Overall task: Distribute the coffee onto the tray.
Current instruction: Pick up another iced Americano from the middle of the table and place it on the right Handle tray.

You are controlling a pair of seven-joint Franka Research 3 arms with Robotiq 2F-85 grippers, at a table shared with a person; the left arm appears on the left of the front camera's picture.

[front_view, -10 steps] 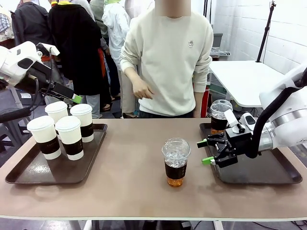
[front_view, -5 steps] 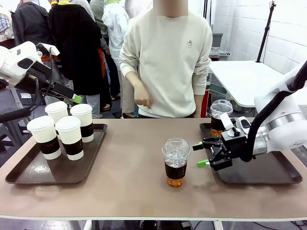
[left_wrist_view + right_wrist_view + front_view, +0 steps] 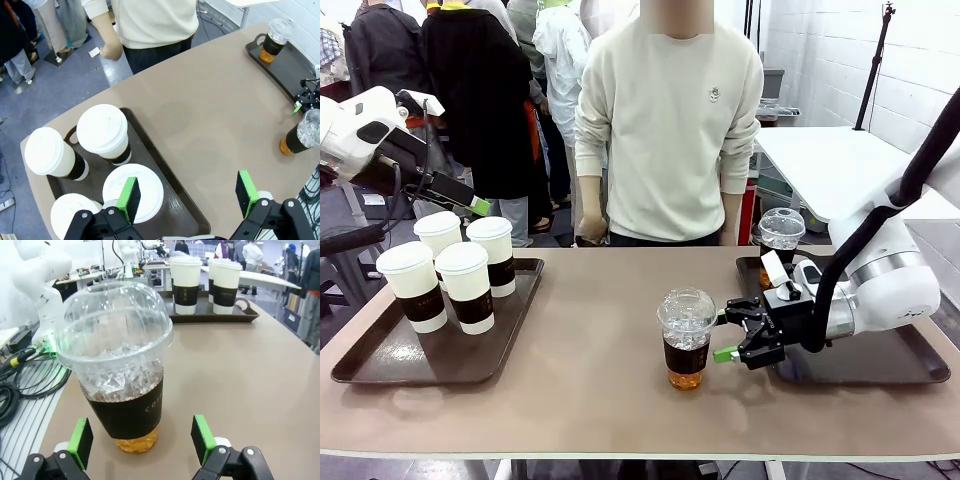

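One clear dome-lidded iced coffee point(image 3: 687, 340) stands on the bare table at the middle. My right gripper point(image 3: 725, 335) is open just to its right, pads apart from the cup. In the right wrist view that iced coffee point(image 3: 122, 375) stands just ahead of the open right gripper point(image 3: 142, 435). A second iced coffee point(image 3: 780, 240) stands at the far end of the right tray point(image 3: 880, 365). Several white lidded cups point(image 3: 470, 285) with brown sleeves stand on the left tray point(image 3: 380, 365). My left gripper point(image 3: 188, 195) hangs open above these white cups point(image 3: 102, 132), holding nothing.
A person in a cream sweater point(image 3: 665, 120) stands at the far side, hand point(image 3: 590, 225) down at the table edge. Other people stand behind at the left. A white table point(image 3: 830, 165) is at the back right. Bare tabletop lies between the trays.
My right gripper has moved left from over the right tray to just beside the middle iced coffee, still open. The person's hand has dropped lower. The left arm has not moved.
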